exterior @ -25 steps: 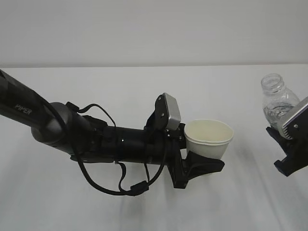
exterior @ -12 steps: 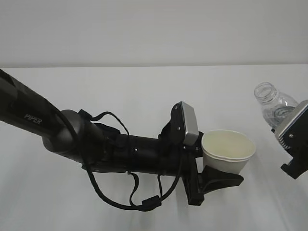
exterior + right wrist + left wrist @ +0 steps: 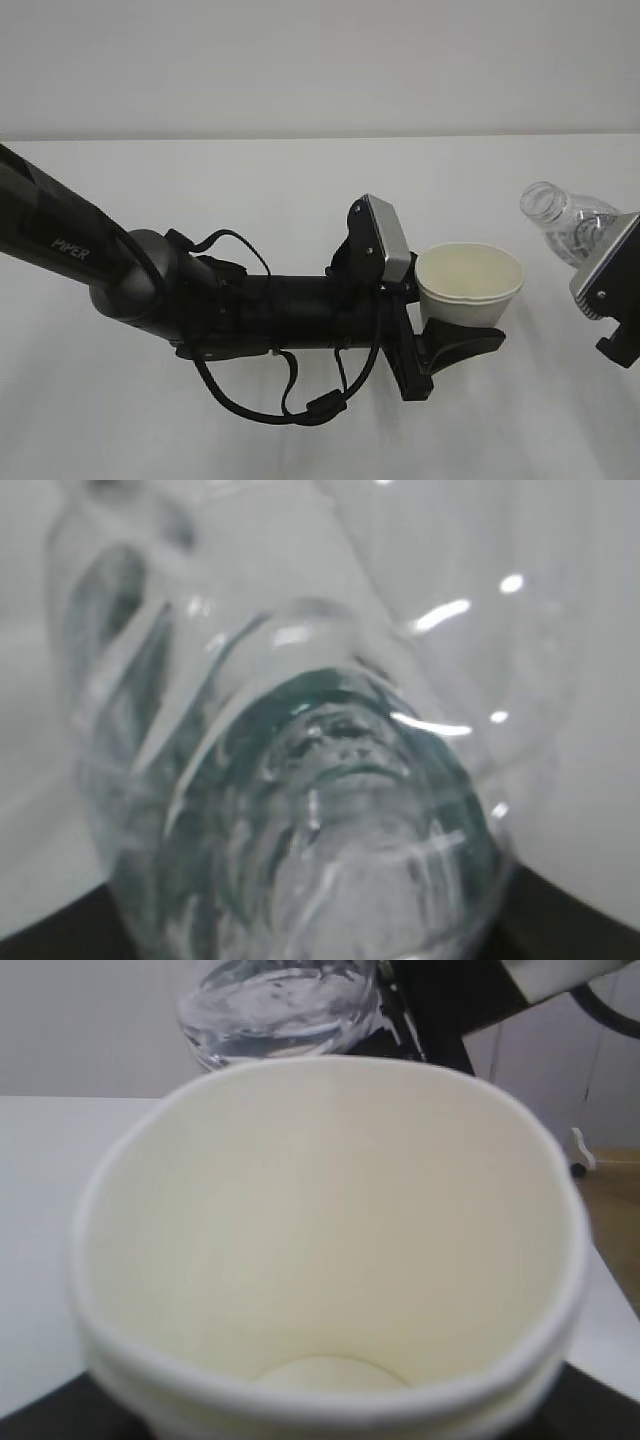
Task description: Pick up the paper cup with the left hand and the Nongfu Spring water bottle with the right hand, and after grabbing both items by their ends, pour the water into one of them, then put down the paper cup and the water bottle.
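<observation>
The white paper cup (image 3: 468, 288) is held above the table by my left gripper (image 3: 455, 335), gripping its lower part; its mouth faces up and a little toward the camera. In the left wrist view the paper cup (image 3: 330, 1260) fills the frame, its cream inside dry. The clear Nongfu Spring water bottle (image 3: 565, 217) is at the far right, tilted with its open neck toward the cup, and my right gripper (image 3: 612, 300) is gripping its lower end. The right wrist view looks along the water bottle (image 3: 300, 780) from its base. The bottle's shoulder (image 3: 275, 1005) shows just beyond the cup's rim.
A white table (image 3: 250, 190) runs under both arms to a pale wall. The left arm, marked PIPER (image 3: 70, 245), reaches in from the left edge with loose cables hanging under it.
The left arm has carried the cup rightward and slightly higher. The bottle has tipped further left, with its neck closer to the cup's rim. Both grips stay the same.
</observation>
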### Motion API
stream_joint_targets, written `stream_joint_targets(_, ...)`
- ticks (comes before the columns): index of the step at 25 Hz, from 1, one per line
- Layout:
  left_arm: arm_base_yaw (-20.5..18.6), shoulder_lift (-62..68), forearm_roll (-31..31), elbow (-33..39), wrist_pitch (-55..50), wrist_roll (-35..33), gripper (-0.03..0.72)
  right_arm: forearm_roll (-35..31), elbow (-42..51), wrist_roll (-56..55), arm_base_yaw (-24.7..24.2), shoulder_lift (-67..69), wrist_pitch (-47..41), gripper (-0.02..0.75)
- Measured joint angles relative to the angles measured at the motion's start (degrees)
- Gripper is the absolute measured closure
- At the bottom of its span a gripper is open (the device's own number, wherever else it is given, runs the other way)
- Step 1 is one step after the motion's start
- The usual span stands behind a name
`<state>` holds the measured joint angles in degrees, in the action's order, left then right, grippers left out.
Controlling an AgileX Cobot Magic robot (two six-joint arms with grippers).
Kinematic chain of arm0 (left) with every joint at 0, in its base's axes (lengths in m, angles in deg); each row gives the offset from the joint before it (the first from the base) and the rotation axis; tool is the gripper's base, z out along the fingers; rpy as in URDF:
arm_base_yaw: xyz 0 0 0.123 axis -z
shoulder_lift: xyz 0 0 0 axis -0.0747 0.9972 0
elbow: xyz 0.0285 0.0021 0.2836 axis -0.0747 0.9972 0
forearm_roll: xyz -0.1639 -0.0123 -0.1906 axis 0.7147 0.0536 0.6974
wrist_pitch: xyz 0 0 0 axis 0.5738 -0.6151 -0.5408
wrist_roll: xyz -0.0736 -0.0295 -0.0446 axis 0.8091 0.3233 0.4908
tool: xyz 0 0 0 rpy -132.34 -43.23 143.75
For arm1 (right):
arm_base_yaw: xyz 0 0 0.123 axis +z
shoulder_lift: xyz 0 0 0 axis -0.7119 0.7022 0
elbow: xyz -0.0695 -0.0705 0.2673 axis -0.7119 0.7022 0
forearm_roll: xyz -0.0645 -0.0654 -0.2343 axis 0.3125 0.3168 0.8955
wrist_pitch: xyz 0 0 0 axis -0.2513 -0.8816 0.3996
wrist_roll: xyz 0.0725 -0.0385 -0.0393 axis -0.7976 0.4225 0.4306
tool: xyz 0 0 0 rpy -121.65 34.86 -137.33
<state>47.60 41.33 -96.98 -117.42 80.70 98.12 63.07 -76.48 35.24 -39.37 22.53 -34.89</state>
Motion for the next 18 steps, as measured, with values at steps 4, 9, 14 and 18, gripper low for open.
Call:
stream_joint_targets(4,0.00,0.75,1.47,0.00,0.29,-0.63,0.232,-0.08,0.00,3.34,0.00,0.00,0.90,0.336)
stream_joint_targets(9,0.00,3.21,2.99,0.00,3.21,-0.76,0.232,-0.08,0.00,4.99,0.00,0.00,1.79,0.336)
stream_joint_targets(14,0.00,3.46,3.54,0.00,3.80,-0.89,0.232,-0.08,0.00,7.97,0.00,0.00,2.27,0.336)
stream_joint_targets(18,0.00,3.46,2.45,0.00,3.78,-0.89,0.232,-0.08,0.00,9.07,0.00,0.00,2.55,0.336)
